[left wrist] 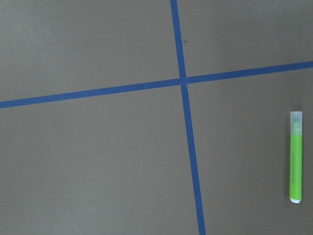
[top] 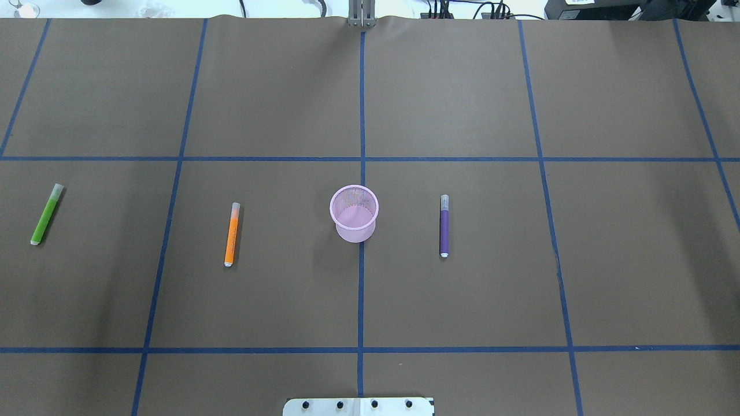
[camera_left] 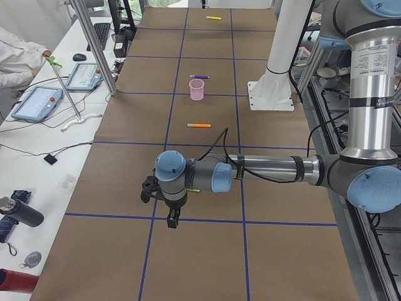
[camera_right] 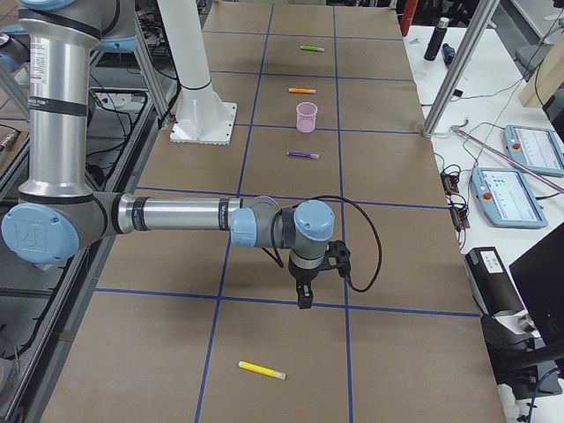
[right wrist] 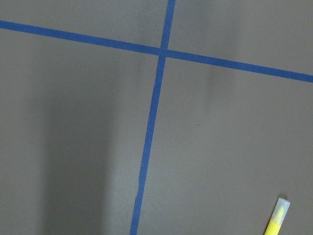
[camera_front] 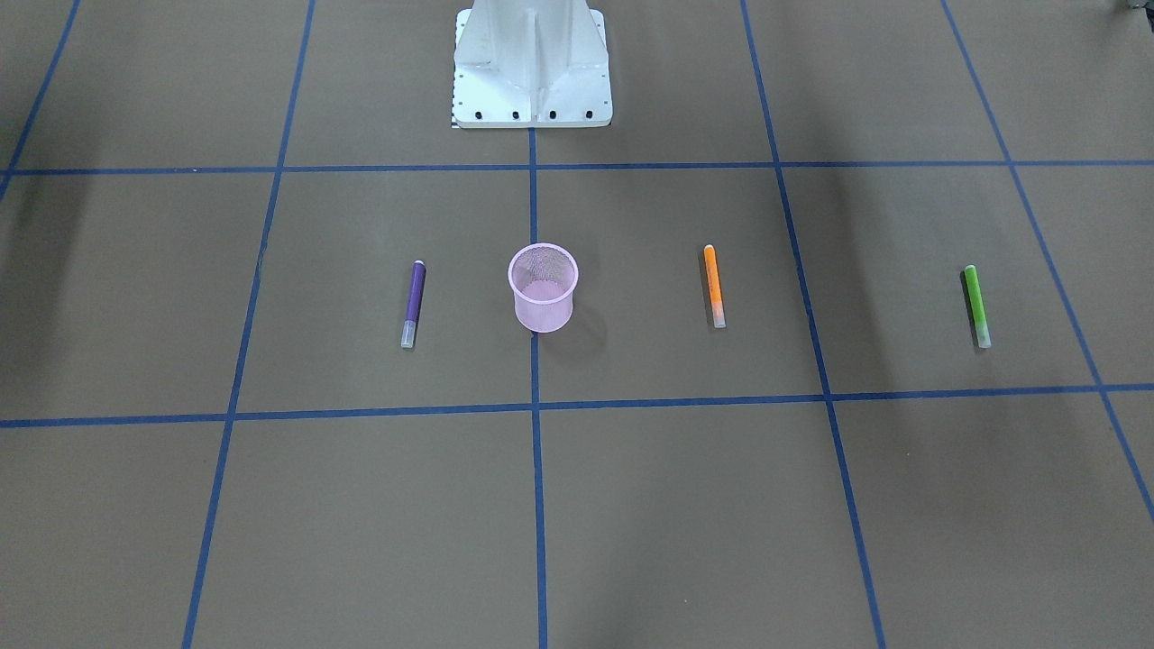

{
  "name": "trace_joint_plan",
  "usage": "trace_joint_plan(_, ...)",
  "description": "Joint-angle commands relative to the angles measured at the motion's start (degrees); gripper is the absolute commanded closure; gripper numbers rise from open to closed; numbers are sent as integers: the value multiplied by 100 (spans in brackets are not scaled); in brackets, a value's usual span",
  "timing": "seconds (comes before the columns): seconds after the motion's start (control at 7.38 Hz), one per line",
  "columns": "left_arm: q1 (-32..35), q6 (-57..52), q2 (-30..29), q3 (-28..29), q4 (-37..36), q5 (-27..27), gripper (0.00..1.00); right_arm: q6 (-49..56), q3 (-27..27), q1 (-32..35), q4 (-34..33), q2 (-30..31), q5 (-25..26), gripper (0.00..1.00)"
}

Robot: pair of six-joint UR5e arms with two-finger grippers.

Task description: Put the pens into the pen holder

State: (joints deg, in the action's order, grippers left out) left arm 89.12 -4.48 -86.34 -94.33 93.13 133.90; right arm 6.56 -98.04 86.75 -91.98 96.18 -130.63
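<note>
1. Pen holder [top: 354, 212]: stands upright at the middle of the bench [top: 462, 300], on the centre tape line [top: 361, 115]; looks empty through the mesh.
2. Purple pen [top: 444, 225]: lies flat near the holder, on the robot's right. Orange pen [top: 231, 234]: lies flat on the robot's left, somewhat further off. Green pen [top: 46, 214]: lies well apart, further left, slightly slanted. Yellow pen [camera_right: 262, 370]: lies well apart toward the bench's right end, outside the overhead view.
3. Left end effector [camera_left: 170, 221]: hangs pointing down over the bench near the green pen, with no pen seen in it; cannot tell how far open, being shown only from the side.
4. Right end effector [camera_right: 302, 298]: hangs pointing down near the yellow pen, likewise with nothing seen in it; opening cannot be told.
5. Pens, by the look: light, stiff, smooth and round, so likely to roll or slip. Best taken at mid-barrel, fingers crosswise to the long axis, clear of the pale cap end.
6. Holder, by the look: light and easily tipped. Calls for lowering each pen inside the rim rather than knocking the wall.
</note>
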Motion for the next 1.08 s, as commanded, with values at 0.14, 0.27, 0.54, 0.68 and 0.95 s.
trace_joint_plan(0.14,0,0,3,-77,21,5,0,3,-40,0,5,-143,-24,0)
trace_joint_plan(0.27,0,0,12,-77,21,-4,0,-6,-40,0,5,-205,-15,0)
trace_joint_plan(0.54,0,87,-76,-77,47,-22,0,-41,-92,0,5,-424,2,0)
trace_joint_plan(0.68,0,62,-111,-173,134,-30,0,-41,-171,0,5,-564,20,0)
trace_joint_plan(0.95,9,62,-260,-209,590,-39,0,-59,-154,26,5,-899,20,0)
